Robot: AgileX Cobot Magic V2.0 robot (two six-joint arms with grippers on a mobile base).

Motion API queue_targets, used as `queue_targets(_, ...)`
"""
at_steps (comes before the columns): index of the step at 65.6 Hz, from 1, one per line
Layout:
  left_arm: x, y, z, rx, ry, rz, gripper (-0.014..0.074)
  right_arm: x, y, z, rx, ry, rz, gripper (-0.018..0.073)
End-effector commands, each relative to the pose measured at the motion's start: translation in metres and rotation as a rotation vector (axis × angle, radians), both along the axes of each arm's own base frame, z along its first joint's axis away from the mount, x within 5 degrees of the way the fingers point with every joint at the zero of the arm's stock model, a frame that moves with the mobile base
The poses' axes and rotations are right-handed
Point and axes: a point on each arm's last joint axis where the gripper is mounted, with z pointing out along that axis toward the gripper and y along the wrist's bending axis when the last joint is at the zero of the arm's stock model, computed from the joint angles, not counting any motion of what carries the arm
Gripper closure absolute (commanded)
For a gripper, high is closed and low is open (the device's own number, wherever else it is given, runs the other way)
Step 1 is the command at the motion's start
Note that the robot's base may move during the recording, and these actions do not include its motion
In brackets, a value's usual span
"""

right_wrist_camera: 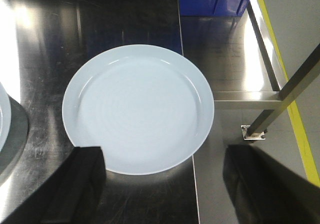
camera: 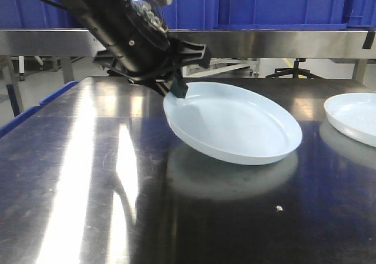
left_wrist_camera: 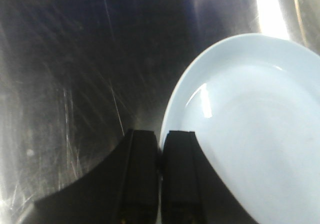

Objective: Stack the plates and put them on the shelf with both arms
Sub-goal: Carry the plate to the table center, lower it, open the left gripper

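A pale blue plate [camera: 235, 126] is tilted over the dark steel table [camera: 88, 176], its left rim raised. My left gripper [camera: 179, 90] is shut on that rim. In the left wrist view the two black fingers [left_wrist_camera: 140, 169] pinch the rim of the plate [left_wrist_camera: 250, 124] between them, with my left gripper [left_wrist_camera: 161, 144] at the plate's left edge. A second pale blue plate [camera: 355, 117] lies flat at the right. In the right wrist view this plate [right_wrist_camera: 137, 107] lies under my right gripper [right_wrist_camera: 167, 156], which is open and empty above its near edge.
A steel shelf rail [camera: 264, 40] runs behind the table with blue crates [camera: 282, 2] on it. A steel frame with a post [right_wrist_camera: 280, 94] stands right of the table edge [right_wrist_camera: 186, 84]. The held plate's edge [right_wrist_camera: 3, 119] shows at the far left.
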Motion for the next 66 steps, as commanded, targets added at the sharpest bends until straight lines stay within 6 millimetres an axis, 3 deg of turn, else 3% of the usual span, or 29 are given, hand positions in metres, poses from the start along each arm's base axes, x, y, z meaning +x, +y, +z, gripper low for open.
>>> queue_targets(1,0.003,-0.004,0.033,-0.085,-0.115,0.003,0.0365,0.004,0.000,0.020,-0.027,-0.114,0.017,-0.0030)
queue_targets(9,0.004,-0.003,0.033,-0.053,-0.139,-0.018,0.0107,0.004,0.000,0.019,-0.027,-0.113,0.017,-0.0030)
queue_targets(15,0.005,-0.004,0.037,-0.032,-0.133,-0.027,0.0054,0.004,0.000,0.019,-0.027,-0.114,0.017,-0.0030)
queue_targets(22,0.007,-0.003,0.054,-0.005,-0.111,-0.031,0.0143,0.006,0.000,0.018,-0.027,-0.106,0.017,-0.0030)
queue_targets(32,0.011,0.016,0.092,-0.024,-0.139,0.009,0.0531,0.009,0.000,0.014,-0.026,-0.086,0.017,-0.0030)
queue_targets(36,0.013,0.034,0.113,-0.056,-0.192,0.051,0.0486,0.010,0.000,0.013,-0.025,-0.079,0.017,-0.0030)
queue_targets(53,0.000,0.125,0.182,-0.113,-0.337,0.253,0.0510,0.015,0.000,0.010,-0.024,-0.065,0.020,-0.0030)
queue_targets(61,-0.019,0.158,0.193,-0.117,-0.377,0.327,0.0510,0.015,0.000,0.011,-0.024,-0.071,0.021,-0.0030)
queue_targets(66,-0.034,0.170,0.189,-0.116,-0.385,0.354,0.0510,0.016,0.000,0.011,-0.024,-0.077,0.023,-0.0030)
